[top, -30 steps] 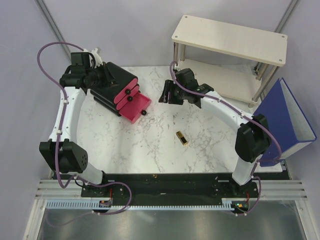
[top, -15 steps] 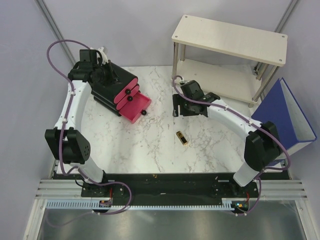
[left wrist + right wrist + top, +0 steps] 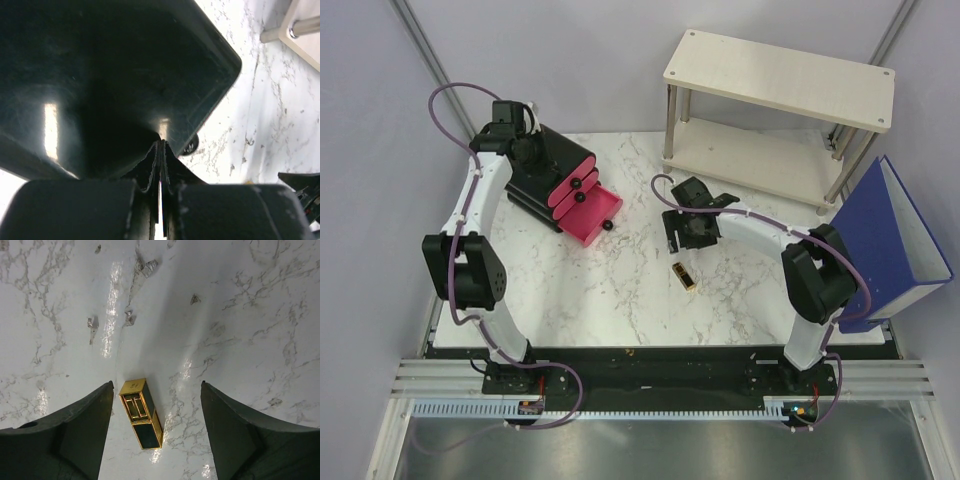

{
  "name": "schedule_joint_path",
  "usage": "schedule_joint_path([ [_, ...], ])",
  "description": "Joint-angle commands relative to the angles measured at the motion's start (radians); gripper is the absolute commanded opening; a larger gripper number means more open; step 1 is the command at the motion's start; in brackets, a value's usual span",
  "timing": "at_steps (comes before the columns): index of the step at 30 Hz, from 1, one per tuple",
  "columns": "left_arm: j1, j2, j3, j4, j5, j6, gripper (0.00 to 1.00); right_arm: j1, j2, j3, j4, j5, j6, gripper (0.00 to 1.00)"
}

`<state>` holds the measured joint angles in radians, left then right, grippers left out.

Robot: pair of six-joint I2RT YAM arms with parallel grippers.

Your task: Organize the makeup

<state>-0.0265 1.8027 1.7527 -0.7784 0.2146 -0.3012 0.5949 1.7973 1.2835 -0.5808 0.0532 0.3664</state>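
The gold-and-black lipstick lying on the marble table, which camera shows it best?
The right wrist view: the gold-and-black lipstick lies flat and large in the middle, between the fingers of the open right gripper. The top external view shows it only as a small bar near that gripper. The left wrist view shows only a bit of its gold end.

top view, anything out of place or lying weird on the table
The gold-and-black lipstick lies on its side, alone on the table, outside the black box. One pink drawer stands pulled open. Nothing looks spilled or damaged.
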Motion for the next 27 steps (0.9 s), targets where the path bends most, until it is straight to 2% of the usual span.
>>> schedule_joint_path([
  [1, 0.017, 0.052, 0.089, -0.033, -0.080, 0.050, 0.02, 0.016, 0.028, -0.019, 0.019, -0.036, -0.004, 0.77],
  [5, 0.025, 0.115, 0.151, -0.088, -0.077, 0.040, 0.02, 0.034, 0.053, -0.026, 0.018, -0.050, -0.001, 0.74],
  [11, 0.060, 0.142, 0.179, -0.113, -0.063, 0.047, 0.02, 0.069, 0.076, -0.030, -0.024, -0.093, 0.002, 0.64],
  [17, 0.065, 0.150, 0.176, -0.121, -0.052, 0.060, 0.02, 0.088, 0.086, -0.046, -0.062, -0.073, 0.005, 0.41],
  [18, 0.063, 0.150, 0.176, -0.121, -0.050, 0.063, 0.02, 0.088, 0.086, -0.049, -0.060, -0.069, 0.006, 0.32],
  [20, 0.065, 0.155, 0.179, -0.122, -0.041, 0.065, 0.02, 0.088, 0.082, -0.049, -0.047, -0.064, 0.015, 0.24],
  [21, 0.065, 0.158, 0.180, -0.121, -0.037, 0.065, 0.02, 0.089, 0.077, -0.046, -0.042, -0.064, 0.019, 0.16],
  [24, 0.065, 0.165, 0.188, -0.124, -0.031, 0.073, 0.02, 0.088, 0.065, 0.011, -0.042, -0.059, 0.034, 0.11],
  [27, 0.063, 0.172, 0.186, -0.134, -0.031, 0.079, 0.02, 0.088, 0.073, 0.147, -0.042, -0.065, 0.045, 0.10],
])
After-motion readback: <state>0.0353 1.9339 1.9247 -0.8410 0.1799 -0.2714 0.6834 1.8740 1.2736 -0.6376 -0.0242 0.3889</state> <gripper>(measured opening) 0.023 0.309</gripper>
